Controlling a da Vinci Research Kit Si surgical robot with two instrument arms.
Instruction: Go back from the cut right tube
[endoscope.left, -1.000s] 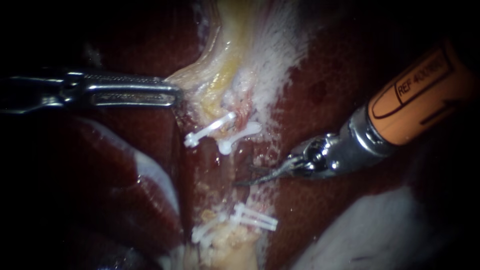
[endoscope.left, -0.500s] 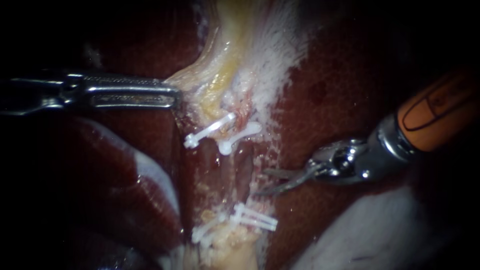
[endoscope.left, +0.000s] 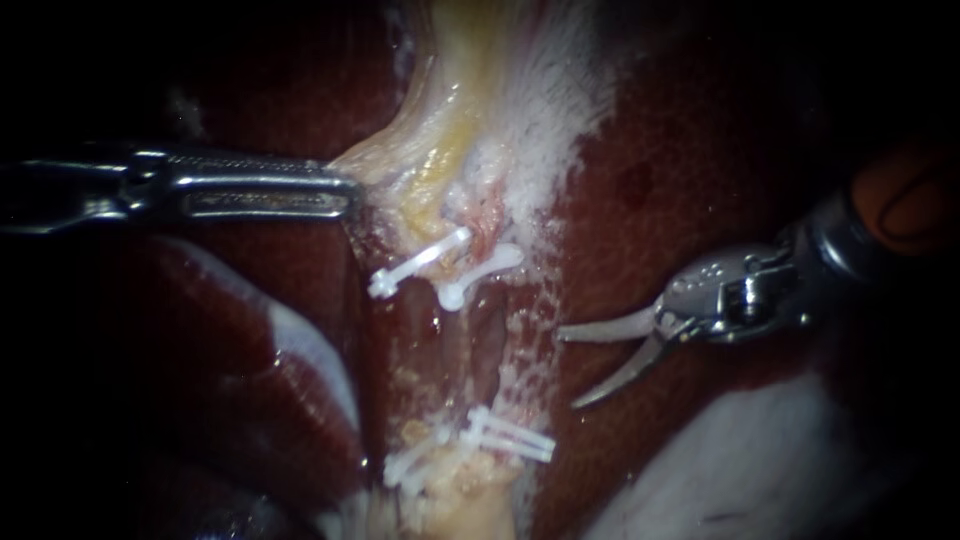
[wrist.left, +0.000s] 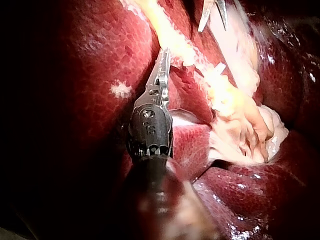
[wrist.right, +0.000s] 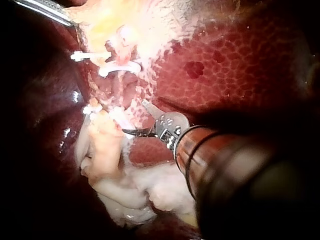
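Hanging over the dark red liver (endoscope.left: 640, 200), the right instrument (endoscope.left: 568, 370) has its two curved blades spread wide, with nothing between them and only bare liver surface under them. Under its shaft lies a mass of pale whitish tissue (endoscope.left: 750, 470). Just ahead of the blade tips runs a strip of white-speckled tissue (endoscope.left: 535, 320), and nothing stands between the blades and that strip. Beyond it lies the cut right tube (endoscope.left: 487, 235), apart from the blades, its reddish upper end held by one of the two upper white clips (endoscope.left: 480, 265). A bunch of lower white clips (endoscope.left: 510, 437) sits on a pale stump to the side of the lower blade. In the right wrist view that blade comes near these clips (wrist.right: 117, 116), but I cannot tell whether they touch. Past the clips, a band of pale yellow tissue (endoscope.left: 440, 160) climbs away from the tube. Farthest from the right instrument, well apart and across the whole field, the left instrument (endoscope.left: 345, 190) lies level with its long jaws clenched on the edge of the pale yellow tissue, which is drawn toward it.
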